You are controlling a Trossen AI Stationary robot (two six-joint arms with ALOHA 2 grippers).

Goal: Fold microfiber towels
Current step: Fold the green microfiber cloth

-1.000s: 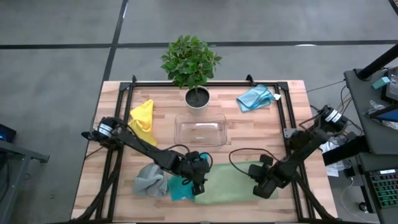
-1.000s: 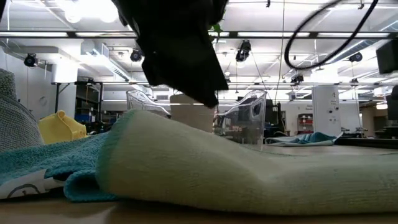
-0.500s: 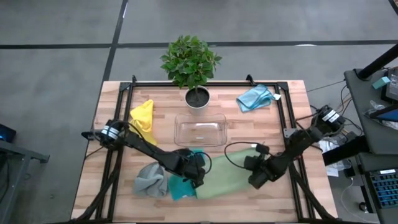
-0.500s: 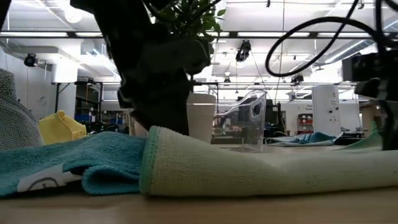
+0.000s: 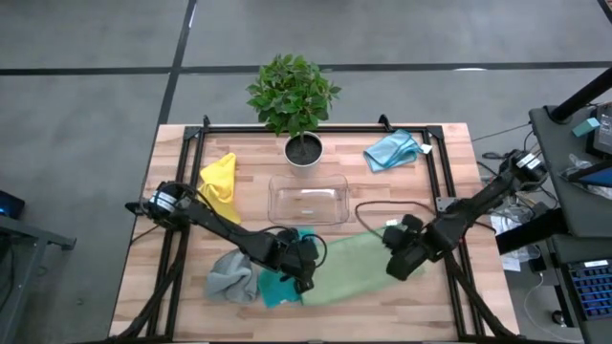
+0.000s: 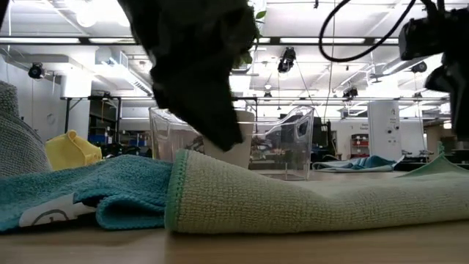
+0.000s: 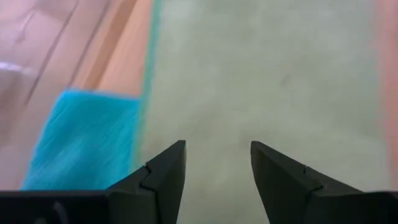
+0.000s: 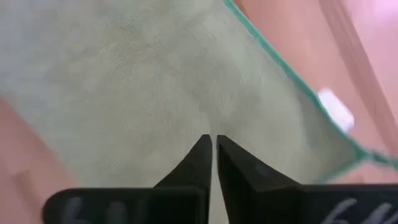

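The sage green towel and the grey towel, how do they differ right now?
The sage green towel lies spread fairly flat; the grey towel sits bunched in a heap. The green one is between both tools, the right tool shut above it and the left tool open over it; the grey one is untouched. Both lie along the table's near side, flanking the teal towel.

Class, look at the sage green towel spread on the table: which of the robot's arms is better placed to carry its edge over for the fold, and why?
Probably the right. The right gripper is shut and empty above the sage green towel, toward the end clear of the teal one. The left gripper hangs open over the towel's other end, holding nothing.
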